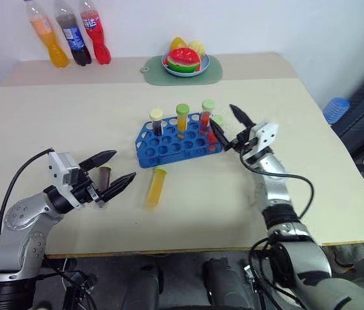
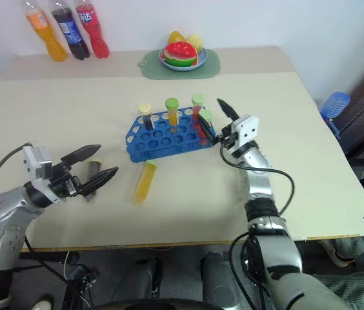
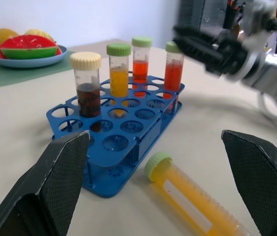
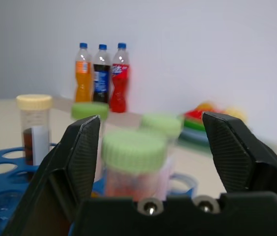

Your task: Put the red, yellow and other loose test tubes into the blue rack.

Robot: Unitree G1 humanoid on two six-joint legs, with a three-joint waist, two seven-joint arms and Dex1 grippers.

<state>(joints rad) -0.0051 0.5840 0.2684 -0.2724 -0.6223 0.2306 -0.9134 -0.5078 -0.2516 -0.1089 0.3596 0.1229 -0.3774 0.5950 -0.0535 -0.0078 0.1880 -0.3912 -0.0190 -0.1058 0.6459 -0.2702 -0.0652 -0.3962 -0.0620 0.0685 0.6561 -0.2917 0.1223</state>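
Observation:
The blue rack (image 1: 169, 150) sits mid-table holding a dark tube with a cream cap (image 1: 156, 120), a yellow tube (image 1: 182, 117) and a red tube (image 1: 206, 112), both green-capped. A second red tube (image 1: 215, 125) stands at the rack's right end. My right gripper (image 1: 228, 128) is open around it, fingers apart from its green cap (image 4: 134, 151). A loose yellow tube (image 1: 156, 186) lies in front of the rack. My left gripper (image 1: 124, 166) is open at the front left. A dark loose tube (image 1: 104, 175) shows between its fingers; contact is unclear.
Three drink bottles (image 1: 72, 32) stand at the back left corner. A plate of fruit (image 1: 183, 62) rests on a green mat at the back centre. The table's front edge runs just below both arms. A blue object (image 1: 335, 108) sits off the table's right side.

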